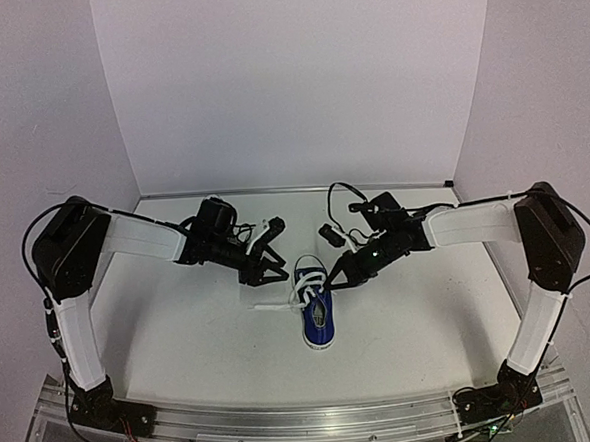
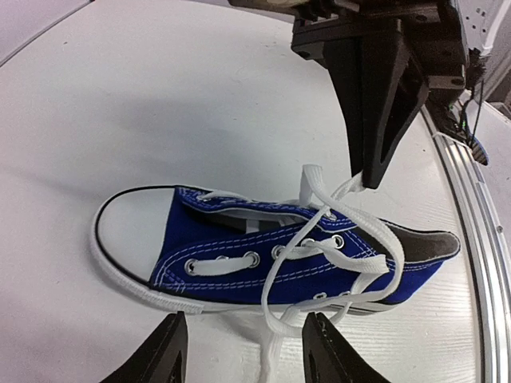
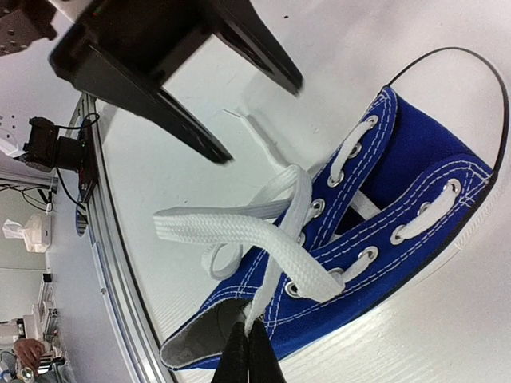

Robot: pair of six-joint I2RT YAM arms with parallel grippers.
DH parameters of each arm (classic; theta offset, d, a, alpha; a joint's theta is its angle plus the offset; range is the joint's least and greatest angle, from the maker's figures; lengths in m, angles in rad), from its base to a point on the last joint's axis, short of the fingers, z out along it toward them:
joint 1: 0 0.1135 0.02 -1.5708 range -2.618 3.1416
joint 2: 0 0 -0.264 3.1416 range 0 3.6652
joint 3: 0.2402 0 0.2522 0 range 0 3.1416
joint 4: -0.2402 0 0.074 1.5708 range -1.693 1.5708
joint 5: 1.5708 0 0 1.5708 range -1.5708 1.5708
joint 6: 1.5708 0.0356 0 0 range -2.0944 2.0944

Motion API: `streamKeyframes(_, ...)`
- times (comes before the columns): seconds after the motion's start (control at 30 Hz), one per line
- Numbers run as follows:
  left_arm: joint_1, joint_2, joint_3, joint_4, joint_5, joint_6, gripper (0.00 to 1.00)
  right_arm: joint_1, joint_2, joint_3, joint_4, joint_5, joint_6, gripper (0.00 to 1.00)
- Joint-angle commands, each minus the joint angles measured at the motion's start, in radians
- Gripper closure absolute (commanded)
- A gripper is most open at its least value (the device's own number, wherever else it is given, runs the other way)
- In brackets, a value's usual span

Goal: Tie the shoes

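right gripper (image 3: pixel 247 345) clenched on a strand of the white lace (image 3: pixel 239 227), pinching it just above the heel opening of the shoe (image 1: pixel 318 318). left gripper (image 2: pixel 243 327) released, jaws apart, nothing held; a loose lace tail lies on the table (image 2: pixel 120 96) just under the gap between its fingers. only one blue shoe in view, flat on its sole mid table, between the two grippers. long axis runs far to near, white toe away from the arm bases, heel toward them. left gripper sits at the shoe's left flank, side-on to the eyelets, so likely the nearer one for taking the free tail
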Motion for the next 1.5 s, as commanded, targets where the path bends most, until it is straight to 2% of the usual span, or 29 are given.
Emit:
streamKeyframes(0.0, -0.008, -0.150, -0.017, -0.298, -0.274, 0.154, 0.47, 0.002, -0.049, 0.002, 0.002, 0.059, 0.009, 1.00)
streamKeyframes(0.1, -0.008, -0.161, -0.016, -0.418, -0.320, 0.194, 0.46, -0.004, -0.049, 0.005, 0.002, 0.064, 0.012, 1.00)
streamKeyframes(0.3, -0.013, -0.164, -0.036, -0.503, -0.365, 0.253, 0.46, -0.016, -0.058, 0.002, 0.000, 0.067, 0.016, 1.00)
streamKeyframes(0.5, -0.063, -0.071, 0.076, -0.653, -0.505, 0.302, 0.47, -0.021, -0.065, -0.001, 0.000, 0.068, 0.020, 1.00)
streamKeyframes(0.77, -0.089, 0.014, 0.150, -0.705, -0.560, 0.307, 0.49, -0.026, -0.074, -0.009, 0.000, 0.073, 0.023, 1.00)
streamKeyframes(0.87, -0.089, 0.036, 0.171, -0.731, -0.587, 0.306, 0.58, -0.030, -0.081, -0.018, 0.001, 0.073, 0.024, 1.00)
streamKeyframes(0.97, -0.089, 0.043, 0.176, -0.753, -0.606, 0.296, 0.86, -0.034, -0.091, -0.029, 0.002, 0.080, 0.030, 1.00)
streamKeyframes(1.03, -0.086, 0.027, 0.162, -0.739, -0.629, 0.261, 0.99, -0.041, -0.104, -0.044, 0.002, 0.093, 0.038, 1.00)
streamKeyframes(1.13, -0.052, -0.036, 0.113, -0.681, -0.633, 0.181, 1.00, -0.065, -0.147, -0.077, 0.005, 0.127, 0.062, 1.00)
streamKeyframes(1.23, -0.011, -0.127, 0.057, -0.602, -0.663, 0.041, 1.00, -0.102, -0.209, -0.126, 0.010, 0.188, 0.103, 1.00)
streamKeyframes(1.47, 0.042, -0.361, -0.102, -0.420, -0.803, -0.246, 1.00, -0.220, -0.441, -0.265, 0.009, 0.393, 0.225, 1.00)
